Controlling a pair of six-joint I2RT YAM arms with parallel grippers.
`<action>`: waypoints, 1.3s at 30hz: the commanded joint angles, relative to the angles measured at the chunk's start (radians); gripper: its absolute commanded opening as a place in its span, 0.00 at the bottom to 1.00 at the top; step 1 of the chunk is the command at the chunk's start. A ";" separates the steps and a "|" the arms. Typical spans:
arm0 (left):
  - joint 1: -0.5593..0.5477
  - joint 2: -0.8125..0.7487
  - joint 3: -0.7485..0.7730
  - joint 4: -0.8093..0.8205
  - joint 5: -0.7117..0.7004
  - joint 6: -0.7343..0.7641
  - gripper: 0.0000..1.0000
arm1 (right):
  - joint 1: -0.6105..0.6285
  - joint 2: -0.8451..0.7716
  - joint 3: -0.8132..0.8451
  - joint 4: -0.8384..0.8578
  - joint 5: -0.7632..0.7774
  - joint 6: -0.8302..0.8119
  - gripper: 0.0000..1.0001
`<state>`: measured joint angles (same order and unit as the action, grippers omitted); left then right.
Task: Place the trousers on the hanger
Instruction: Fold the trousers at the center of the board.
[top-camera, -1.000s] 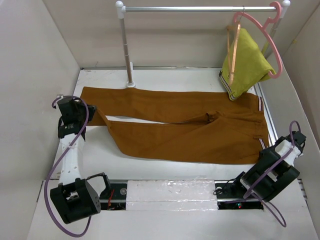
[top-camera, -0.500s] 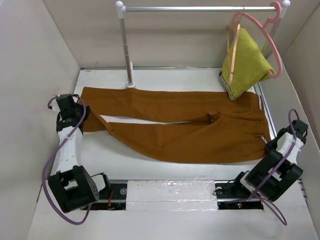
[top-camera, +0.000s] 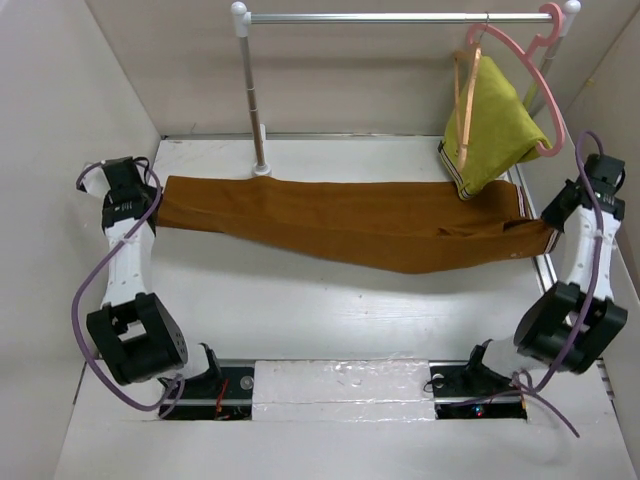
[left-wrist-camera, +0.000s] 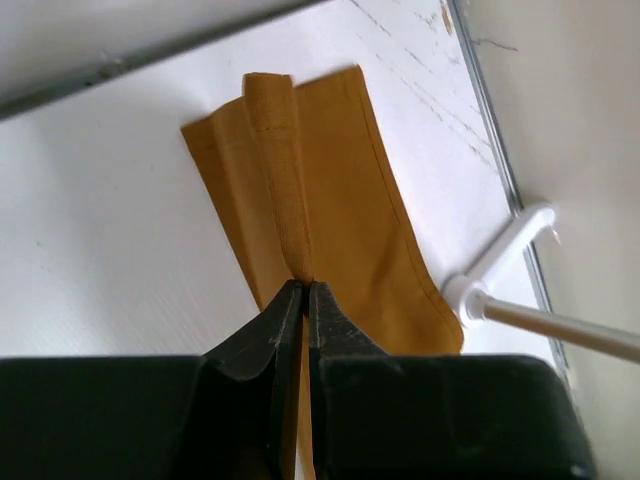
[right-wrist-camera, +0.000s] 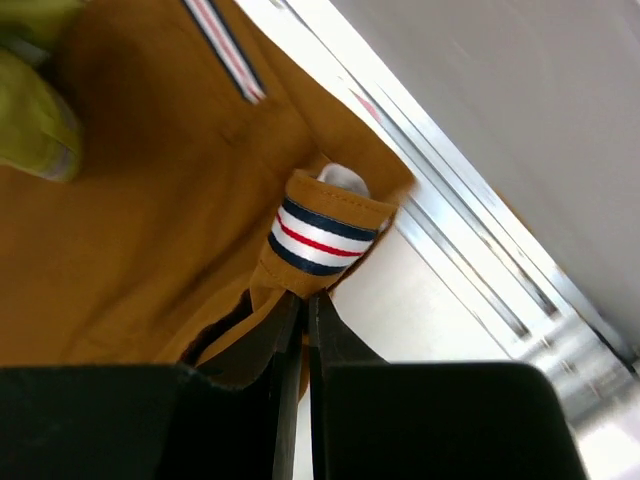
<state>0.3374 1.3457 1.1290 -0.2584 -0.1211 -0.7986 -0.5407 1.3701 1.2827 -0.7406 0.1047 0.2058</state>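
The rust-brown trousers (top-camera: 350, 222) are stretching as one long folded band across the far half of the white table (top-camera: 330, 310), running from 9 o'clock to 3 o'clock in the top view. The left gripper (left-wrist-camera: 303, 290) is pinching the leg-hem end at 9 o'clock. Its wrist view shows the black fingers (left-wrist-camera: 262, 335) pressing almost together, with a raised fold of cloth caught between the tips. The right gripper (right-wrist-camera: 303, 297) is gripping the waist end at 3 o'clock, closed tight on the turned-out waistband (right-wrist-camera: 318, 236) with its navy, white and red stripes. The middle of the band is sagging low; whether it is touching the table cannot be told.

The wooden hanger (top-camera: 466, 95) is hanging from the metal rail (top-camera: 400, 17) at 1 o'clock, just beside a pink plastic hanger (top-camera: 540, 85). A yellow-green garment (top-camera: 495, 125) is draping there, though which hanger is carrying it is unclear. Its lower edge is overlapping the trousers' waist end in the top view.
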 joint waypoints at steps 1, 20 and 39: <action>-0.017 0.033 0.113 0.068 -0.149 0.051 0.00 | 0.048 0.102 0.124 0.177 0.000 0.023 0.00; -0.159 0.844 0.931 -0.163 -0.367 0.245 0.00 | 0.171 0.722 0.540 0.452 -0.077 0.109 0.00; -0.137 0.411 0.219 -0.012 -0.183 0.153 0.76 | 0.064 0.508 0.178 0.535 -0.322 0.173 0.72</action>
<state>0.1493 1.9144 1.5192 -0.3210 -0.3405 -0.5861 -0.4446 1.9755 1.5471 -0.2356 -0.1524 0.3695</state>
